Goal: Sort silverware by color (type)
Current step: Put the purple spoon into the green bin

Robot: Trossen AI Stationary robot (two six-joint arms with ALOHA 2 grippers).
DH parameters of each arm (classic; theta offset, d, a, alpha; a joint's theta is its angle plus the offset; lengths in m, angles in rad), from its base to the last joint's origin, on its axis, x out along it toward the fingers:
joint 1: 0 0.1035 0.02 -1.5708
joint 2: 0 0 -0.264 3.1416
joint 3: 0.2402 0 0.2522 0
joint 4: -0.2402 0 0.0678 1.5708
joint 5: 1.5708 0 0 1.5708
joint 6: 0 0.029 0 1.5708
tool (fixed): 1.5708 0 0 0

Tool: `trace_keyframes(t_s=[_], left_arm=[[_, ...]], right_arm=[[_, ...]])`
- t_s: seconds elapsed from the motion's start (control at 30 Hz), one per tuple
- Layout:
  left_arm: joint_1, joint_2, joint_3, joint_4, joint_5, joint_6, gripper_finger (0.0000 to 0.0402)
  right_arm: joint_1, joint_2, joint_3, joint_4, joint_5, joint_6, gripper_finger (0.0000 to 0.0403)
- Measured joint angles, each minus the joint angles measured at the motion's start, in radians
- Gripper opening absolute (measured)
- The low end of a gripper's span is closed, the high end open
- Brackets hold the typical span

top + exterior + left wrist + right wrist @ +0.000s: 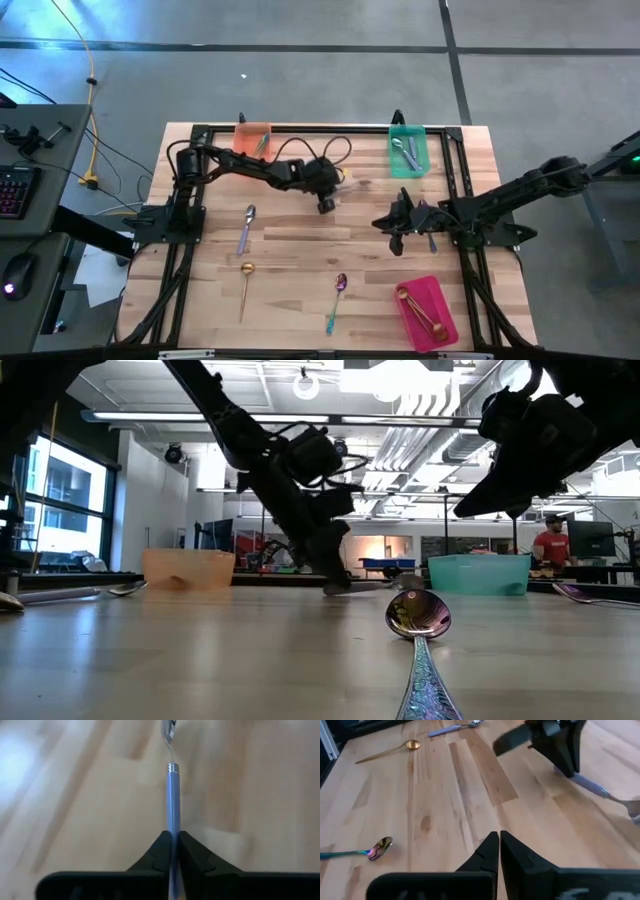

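My left gripper (326,205) is over the table's middle, shut on a silver spoon with a lavender handle (172,800); its bowl (632,808) points toward the right arm. My right gripper (394,238) hovers right of centre, shut and empty (498,847). Three spoons lie flat on the wood: a lavender-handled one (246,228), a gold one (245,284) and an iridescent one (337,299) (420,622). Another iridescent spoon (431,236) lies under the right arm. Hidden by the right arm is how far that spoon reaches. My left gripper pinches the spoon's lavender handle (173,827) between its two fingers (159,851), behind the metal collar (173,768). The fingers (565,760) come from above, pointing down, and stand across the handle. The spoon runs nearly level, low over the wood; whether its bowl touches the table does not show.
An orange tray (253,137) at the far edge holds a spoon, a teal tray (407,153) at the far right holds spoons, and a pink tray (426,311) at the near right holds gold ones. Black frame rails (300,131) border the table. A person (549,546) stands far behind.
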Motion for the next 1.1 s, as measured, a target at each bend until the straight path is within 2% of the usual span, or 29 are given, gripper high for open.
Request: trace_keyframes(t_s=[0.13,0.27,0.37,0.6,0.7,0.83,1.1], left_arm=[[-0.009,-0.034,-0.010,0.004,0.029,0.011,0.0004],[0.009,-0.074,-0.053,0.093,0.164,-0.051,0.0005],[0.024,-0.110,-0.104,0.216,0.236,-0.095,0.0004],[0.016,-0.119,-0.179,0.231,0.237,-0.099,0.0002],[-0.006,-0.118,-0.192,0.228,0.238,-0.070,0.0011],[-0.031,-0.134,-0.246,0.322,0.238,-0.067,0.0013],[-0.030,-0.208,-0.466,0.727,0.242,-0.166,0.0002]], right_arm=[[0.015,0.007,0.000,-0.008,0.040,0.087,0.0001],[0.028,0.040,0.001,0.015,0.071,0.135,0.0015],[0.031,0.077,0.002,0.055,0.104,0.158,0.0038],[-0.030,0.199,0.024,0.125,0.141,0.137,0.0113],[-0.108,0.255,0.082,0.109,0.070,0.071,0.0137],[-0.228,0.306,0.195,-0.039,-0.058,-0.059,0.0152],[-0.448,0.464,0.473,-0.422,-0.267,-0.367,0.0153]])
